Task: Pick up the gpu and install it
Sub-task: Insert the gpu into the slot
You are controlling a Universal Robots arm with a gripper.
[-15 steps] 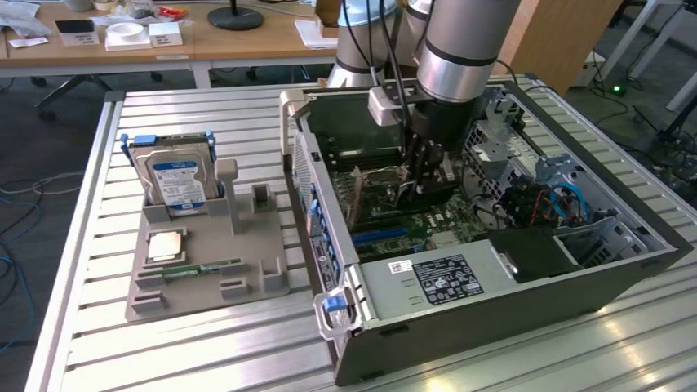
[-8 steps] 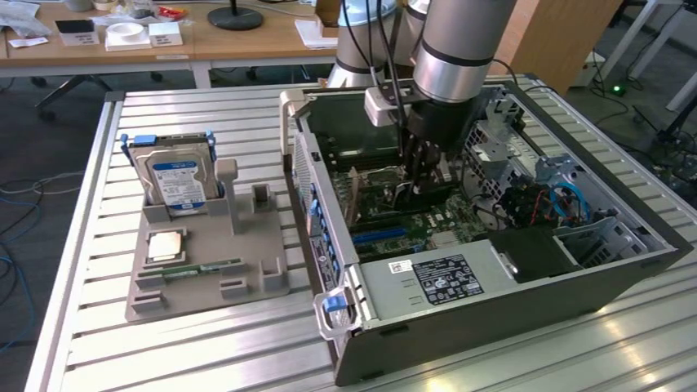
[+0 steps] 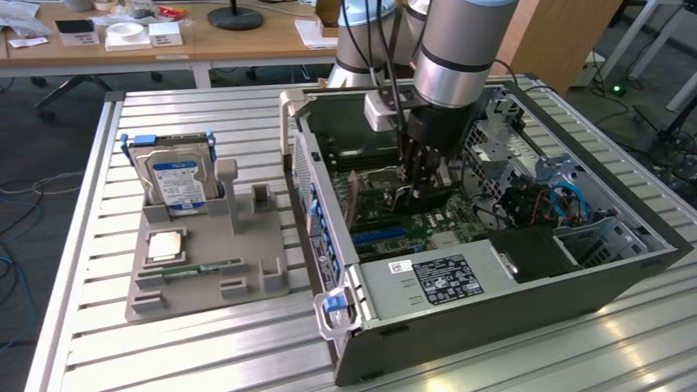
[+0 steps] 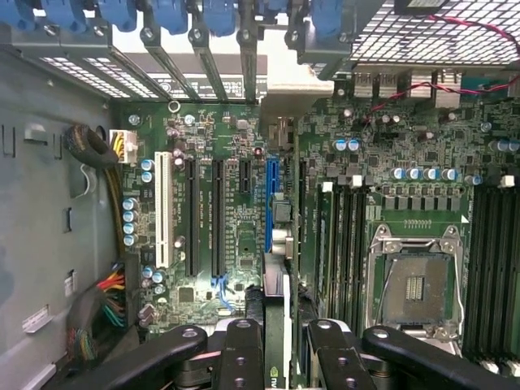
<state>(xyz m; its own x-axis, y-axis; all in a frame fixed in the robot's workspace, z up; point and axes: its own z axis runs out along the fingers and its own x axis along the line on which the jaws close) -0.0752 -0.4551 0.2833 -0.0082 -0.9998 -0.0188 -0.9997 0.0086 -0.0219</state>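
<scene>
Desk (image 3: 196, 351): silver aluminium, ribbed in parallel slats.
Parts holder (image 3: 245, 245): plain grey.
Hard drive (image 3: 175, 181): silver, with a blue-and-white label.
Memory stick (image 3: 204, 268): green.
Computer case (image 3: 523, 298): black, with a blue latch (image 3: 335, 309).
Motherboard (image 4: 236, 244): green, with black slots, one white slot (image 4: 162, 211) and one blue slot (image 4: 269, 203).
Pincer (image 4: 284, 333): black.
The gpu (image 4: 275, 305): seen edge-on, pale grey with a green marking.
Cable bundle (image 4: 110, 296): red, yellow and black.
</scene>
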